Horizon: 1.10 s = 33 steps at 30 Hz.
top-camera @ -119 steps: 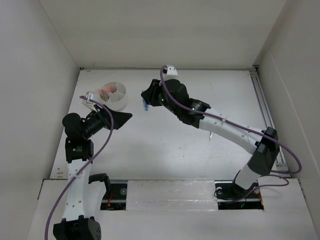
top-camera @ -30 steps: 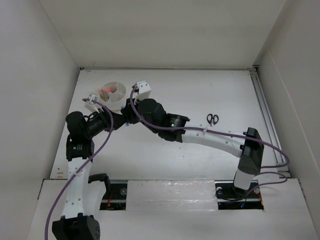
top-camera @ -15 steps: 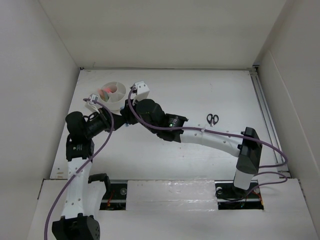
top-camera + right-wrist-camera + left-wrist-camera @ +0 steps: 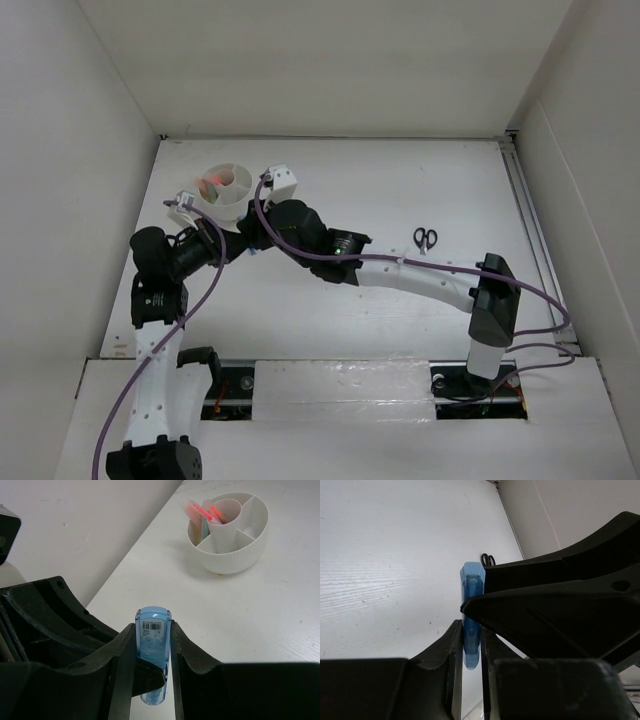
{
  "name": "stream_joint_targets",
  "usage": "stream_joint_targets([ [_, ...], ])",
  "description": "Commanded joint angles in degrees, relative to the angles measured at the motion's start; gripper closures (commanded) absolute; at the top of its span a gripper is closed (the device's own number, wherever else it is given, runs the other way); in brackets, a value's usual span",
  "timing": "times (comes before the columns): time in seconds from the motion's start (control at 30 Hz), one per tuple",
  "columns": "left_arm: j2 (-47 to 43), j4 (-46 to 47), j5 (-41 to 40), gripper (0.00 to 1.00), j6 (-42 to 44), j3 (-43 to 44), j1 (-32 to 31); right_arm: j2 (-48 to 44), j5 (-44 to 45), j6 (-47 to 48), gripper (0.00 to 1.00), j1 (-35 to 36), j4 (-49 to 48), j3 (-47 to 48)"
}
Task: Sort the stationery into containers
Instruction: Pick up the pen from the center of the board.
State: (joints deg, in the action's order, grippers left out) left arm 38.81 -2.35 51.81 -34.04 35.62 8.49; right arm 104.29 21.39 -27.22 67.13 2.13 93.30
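The blue marker (image 4: 152, 645), a translucent blue piece with a barcode label, hangs above the table between both grippers. My right gripper (image 4: 152, 630) is shut on its narrow edges. My left gripper (image 4: 471, 630) is shut on its lower end (image 4: 471, 587) from the opposite side. In the top view the two grippers meet left of centre, left gripper (image 4: 232, 250) against right gripper (image 4: 250, 240), and the marker barely shows. The round white divided container (image 4: 235, 562) stands just beyond (image 4: 240, 210), with pink and orange pens (image 4: 200, 512) in one compartment. Black-handled scissors (image 4: 425, 238) lie on the table to the right.
White walls close in the table on the left, back and right. The right arm (image 4: 420, 275) stretches across the middle of the table. The left wall stands close behind the left arm (image 4: 155, 280).
The left jaws have closed on the blue marker over the last second. The right arm earlier carried the marker from beside the tub down to the left gripper, then edged slightly left.
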Motion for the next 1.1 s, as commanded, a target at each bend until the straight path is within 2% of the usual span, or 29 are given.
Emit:
stream_joint_targets([
  [0.0, -0.84, 8.5, -4.09, 1.0, -0.59, 3.32, 0.39, -0.49, -10.49, -1.78, 0.74, 4.85, 2.88, -2.33],
  [0.07, -0.84, 8.5, -4.09, 1.0, -0.59, 3.32, 0.39, -1.11, -9.96, -1.78, 0.68, 4.85, 2.88, -2.33],
  [0.13, -0.84, 8.5, -4.09, 1.0, -0.06, 3.32, 0.39, -1.63, -8.74, -1.78, 0.58, 4.85, 2.88, -2.33],
  [0.2, -0.84, 9.03, -4.09, 1.0, -0.06, 3.32, 0.39, -1.63, -8.12, -1.25, 0.41, 4.85, 2.88, -2.33],
  [0.23, -0.84, 9.03, -4.09, 1.0, -0.06, 3.32, 0.39, -1.63, -8.12, -1.25, 0.22, 4.85, 2.88, -1.72],
  [0.33, -0.23, 9.03, -4.09, 1.0, -0.06, 3.32, 0.39, -2.77, -7.41, -0.73, 0.03, 4.15, 2.88, -1.71],
  [0.4, -0.22, 9.03, -4.61, 1.0, -0.06, 3.32, 0.39, -2.78, -7.93, -0.73, 0.0, 3.1, 2.26, -1.71],
  [0.57, 0.3, 7.54, -9.52, 1.0, 0.47, 3.85, 0.39, -6.71, -5.49, -0.73, 0.0, 1.16, 2.26, -3.81],
  [0.7, 0.83, 9.54, -27.32, 1.0, -3.39, 5.17, 0.39, -13.48, -3.63, -1.25, 0.0, -2.26, 0.78, -10.58],
  [0.77, 3.28, 11.66, -31.93, 1.0, -5.32, 6.74, 0.39, -16.47, -3.63, -1.25, 0.0, -4.55, 0.77, -14.88],
  [0.87, 12.67, 11.67, -37.65, 1.0, -4.81, 14.2, 0.39, -22.45, -3.29, -0.64, 0.0, -5.96, 0.24, -19.45],
  [0.9, 18.18, 10.01, -38.36, 1.0, -4.28, 18.92, 0.39, -25.77, -2.5, 0.41, 0.0, -5.96, 0.85, -20.6],
  [0.93, 21.02, 8.69, -38.36, 1.0, -3.5, 18.96, 0.39, -27.54, -1.53, 0.42, 0.0, -5.96, 1.38, -21.57],
  [1.0, 26.64, 6.23, -38.36, 1.0, 0.63, 27.28, 0.39, -30.8, 1.19, 1.73, 0.0, -6.58, 2.61, -24.12],
  [1.03, 32.76, 1.69, -38.36, 1.0, 2.47, 30.71, 0.39, -33.77, 1.2, 3.04, 0.0, -7.1, 2.61, -25.0],
  [1.07, 38.83, -3.83, -36.97, 1.0, 8.49, 38.22, -0.22, -36.5, 1.2, 4.44, 0.0, -7.71, 3.4, -26.66],
])
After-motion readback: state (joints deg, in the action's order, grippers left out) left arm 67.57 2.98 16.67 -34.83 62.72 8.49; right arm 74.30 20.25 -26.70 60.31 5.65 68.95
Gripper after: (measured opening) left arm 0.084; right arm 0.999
